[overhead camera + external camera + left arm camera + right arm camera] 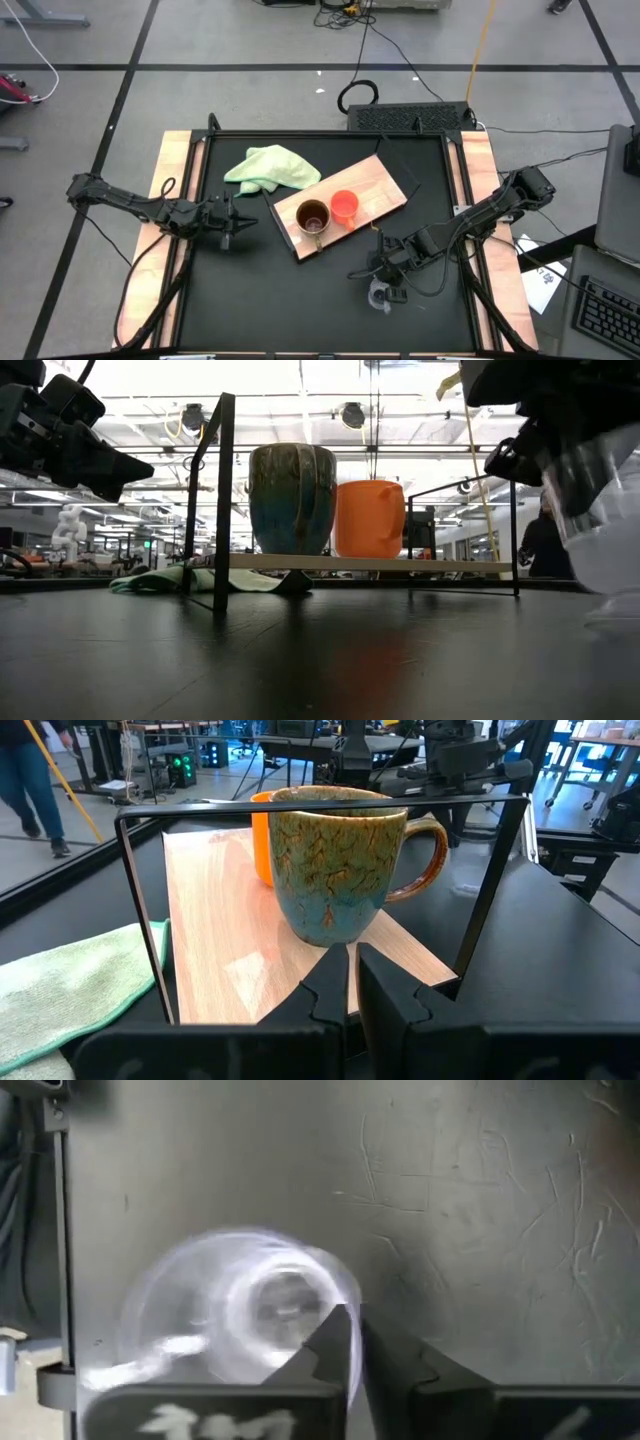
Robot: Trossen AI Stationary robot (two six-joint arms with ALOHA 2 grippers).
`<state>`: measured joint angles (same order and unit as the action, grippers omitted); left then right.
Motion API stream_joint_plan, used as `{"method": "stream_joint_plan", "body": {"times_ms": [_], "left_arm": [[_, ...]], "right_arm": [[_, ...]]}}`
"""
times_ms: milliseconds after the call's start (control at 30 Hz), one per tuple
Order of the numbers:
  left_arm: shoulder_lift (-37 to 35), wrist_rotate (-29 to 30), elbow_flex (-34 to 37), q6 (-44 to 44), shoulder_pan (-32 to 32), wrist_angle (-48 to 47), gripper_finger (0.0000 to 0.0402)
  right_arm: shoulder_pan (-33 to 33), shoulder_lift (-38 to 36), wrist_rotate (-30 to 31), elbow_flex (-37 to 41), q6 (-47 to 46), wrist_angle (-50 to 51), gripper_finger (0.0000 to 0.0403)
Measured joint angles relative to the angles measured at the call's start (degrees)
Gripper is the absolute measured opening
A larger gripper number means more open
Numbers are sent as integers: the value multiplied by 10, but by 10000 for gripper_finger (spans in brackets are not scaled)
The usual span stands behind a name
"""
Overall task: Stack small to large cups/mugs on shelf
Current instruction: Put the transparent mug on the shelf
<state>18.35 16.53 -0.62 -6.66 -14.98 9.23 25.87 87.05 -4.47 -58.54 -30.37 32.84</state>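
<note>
The light-wood shelf (372, 190) stands on thin black legs mid-table. The blue-green and brown mug (312, 216) and the orange cup (344, 207) stand upright on it side by side, and both also show in the low view, mug (292, 498) and cup (370, 518). My right gripper (386, 284) is near the table's front right, shut on the clear glass cup (240, 1325). My left gripper (352, 982) is shut and empty. It hangs left of the shelf and points at the mug (335, 860). My right gripper pinches the glass cup's wall at its rim (352, 1318), one finger (330, 1345) inside the cup and the other outside. The fingers come from above, pointing down. The cup hangs below the gripper (605, 530); whether its base is clear of the table I cannot tell.
A pale green cloth (272, 167) lies on the table behind the shelf's left end. The black table top (290, 300) is bare in front of the shelf's left end. Wooden side rails (175, 180) run along the table's left and right. A person walks in the room beyond (30, 780).
</note>
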Motion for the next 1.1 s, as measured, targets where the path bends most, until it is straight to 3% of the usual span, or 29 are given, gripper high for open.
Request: {"method": "stream_joint_plan", "body": {"times_ms": [233, 533, 733, 1100], "left_arm": [[0, 0, 0, 0, 0, 0, 26], [0, 0, 0, 0, 0, 0, 26], [0, 0, 0, 0, 0, 0, 26], [0, 1, 0, 0, 0, 0, 26]], "right_arm": [[0, 0, 4, 0, 54, -1, 3], [0, 0, 79, -1, 136, 1, 1], [-6, -2, 92, -1, 171, 29, 1], [-51, -78, 92, -1, 193, 58, 0]]}}
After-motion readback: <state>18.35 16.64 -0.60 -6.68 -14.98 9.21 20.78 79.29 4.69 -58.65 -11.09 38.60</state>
